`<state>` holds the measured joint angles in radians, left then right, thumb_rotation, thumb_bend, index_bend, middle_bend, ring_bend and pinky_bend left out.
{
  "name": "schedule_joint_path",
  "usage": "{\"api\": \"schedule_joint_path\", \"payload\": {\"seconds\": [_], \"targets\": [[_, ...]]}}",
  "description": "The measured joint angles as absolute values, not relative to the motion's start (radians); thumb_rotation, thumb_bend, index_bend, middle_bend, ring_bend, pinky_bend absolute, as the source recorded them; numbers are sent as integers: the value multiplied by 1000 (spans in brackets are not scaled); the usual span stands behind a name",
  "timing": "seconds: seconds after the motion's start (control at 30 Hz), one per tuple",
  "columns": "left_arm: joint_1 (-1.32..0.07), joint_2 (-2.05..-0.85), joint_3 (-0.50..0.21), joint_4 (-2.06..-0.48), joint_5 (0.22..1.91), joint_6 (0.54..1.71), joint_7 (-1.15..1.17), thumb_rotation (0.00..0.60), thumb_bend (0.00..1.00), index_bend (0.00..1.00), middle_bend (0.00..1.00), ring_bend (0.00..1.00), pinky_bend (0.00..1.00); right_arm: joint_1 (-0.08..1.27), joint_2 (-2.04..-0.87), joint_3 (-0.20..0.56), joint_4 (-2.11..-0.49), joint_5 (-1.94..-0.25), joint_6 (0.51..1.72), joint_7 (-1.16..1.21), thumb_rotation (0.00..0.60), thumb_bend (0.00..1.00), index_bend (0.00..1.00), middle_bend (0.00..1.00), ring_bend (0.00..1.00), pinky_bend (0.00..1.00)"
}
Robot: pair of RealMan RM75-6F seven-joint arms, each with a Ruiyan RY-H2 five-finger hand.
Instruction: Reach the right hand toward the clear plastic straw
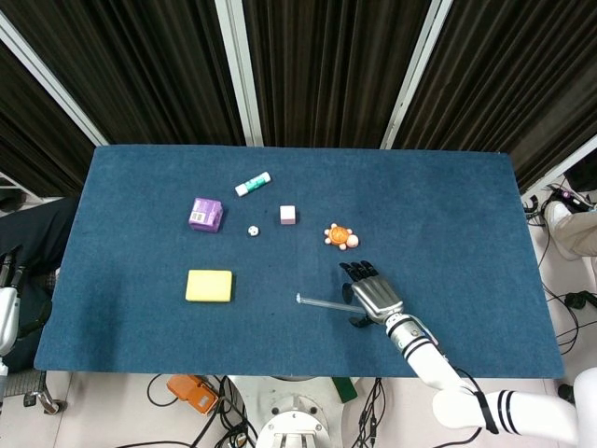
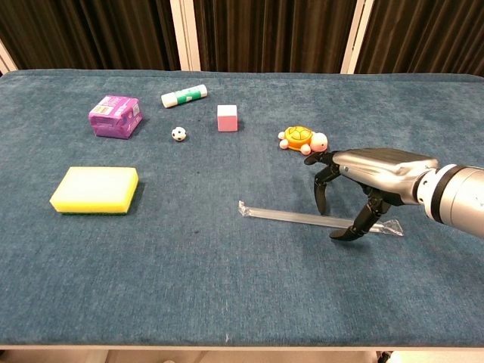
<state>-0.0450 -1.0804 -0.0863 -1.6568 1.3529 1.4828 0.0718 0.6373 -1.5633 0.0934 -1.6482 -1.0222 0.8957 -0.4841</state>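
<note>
The clear plastic straw (image 2: 291,216) lies flat on the blue table, running left to right; in the head view the straw (image 1: 317,301) shows as a thin pale line. My right hand (image 2: 364,181) hovers over the straw's right part, fingers spread and arched down on its far side, thumb on the near side. Nothing is held between them. From above, the right hand (image 1: 370,294) covers the straw's right end. Only a sliver of the left arm shows at the left edge of the head view; the left hand is partly visible.
An orange toy turtle (image 2: 302,139) sits just beyond my right hand. Further back are a pink cube (image 2: 227,118), a tiny ball (image 2: 178,134), a glue stick (image 2: 184,95) and a purple box (image 2: 115,116). A yellow sponge (image 2: 95,189) lies at the left.
</note>
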Motion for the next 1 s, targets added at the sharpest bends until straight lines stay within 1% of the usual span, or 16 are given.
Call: {"api": "schedule_joint_path", "payload": {"seconds": [0.33, 0.6, 0.87, 1.0], "targets": [[-44, -1079, -87, -1659, 1349, 1481, 64, 600, 319, 146, 0, 5, 92, 661, -1582, 88, -1617, -995, 889, -480, 600, 424, 569, 84, 80, 0], [-45, -1078, -87, -1659, 1351, 1479, 59, 600, 319, 146, 0, 6, 92, 673, -1593, 85, -1601, -998, 886, -460, 600, 547, 629, 85, 81, 0], [-44, -1077, -88, -1659, 1351, 1482, 56, 600, 319, 146, 0, 7, 92, 672, -1573, 97, -1622, -1022, 917, -430, 600, 551, 644, 85, 85, 0], [-43, -1078, -87, -1659, 1351, 1484, 59, 600, 319, 146, 0, 7, 92, 671, -1541, 118, -1652, -1034, 937, -412, 600, 551, 644, 85, 85, 0]]}}
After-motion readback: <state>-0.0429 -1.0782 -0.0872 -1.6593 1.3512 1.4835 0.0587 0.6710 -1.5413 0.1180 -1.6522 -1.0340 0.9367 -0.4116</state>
